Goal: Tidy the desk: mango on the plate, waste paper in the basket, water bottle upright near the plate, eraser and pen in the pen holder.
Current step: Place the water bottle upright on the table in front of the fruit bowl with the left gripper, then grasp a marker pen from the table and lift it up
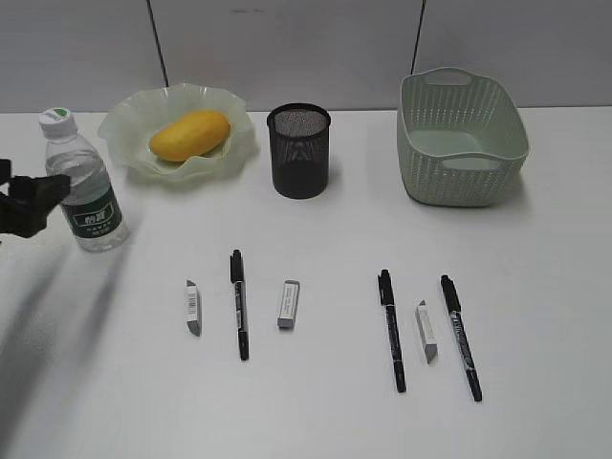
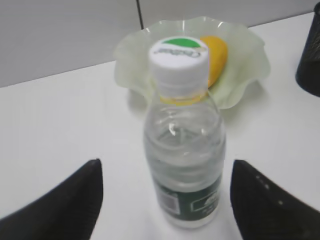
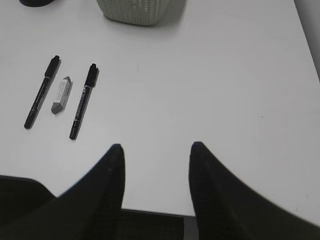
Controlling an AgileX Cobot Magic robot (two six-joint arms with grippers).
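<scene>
Pens: three black marker pens lay on the near part of the desk (image 1: 535,249), caps pointing away; one left of centre (image 1: 238,304), two on the right (image 1: 391,330) (image 1: 460,337).
Erasers: three small grey-and-white wedge-ended erasers lay among the pens; one at far left (image 1: 193,307), one just right of the left pen (image 1: 289,304), one between the two right pens (image 1: 426,331). None touched a pen.
Right gripper: its two dark fingers (image 3: 155,185) stood apart over bare tabletop at the near right, holding nothing, well clear of the right pens and eraser.
Left gripper: its black fingers (image 2: 165,200) stood wide apart on either side of the bottle's lower body, a clear gap of white desk showing on both sides; not touching it.
Water bottle: clear plastic, white cap with a green patch, dark green label low on the body, standing upright (image 1: 83,182) at the left, near the plate's left edge.
Plate: pale translucent green with a wavy ruffled rim (image 1: 129,120), at the far left.
Mango: smooth, yellow-orange, oval (image 1: 189,135), lying on the plate.
Pen holder: black mesh cylinder (image 1: 299,151), just right of the plate; it looked empty, though its bottom was dim.
Basket: pale green, woven-look sides, cut-out handles (image 1: 461,137), at the far right; its inside was only partly visible.
</scene>
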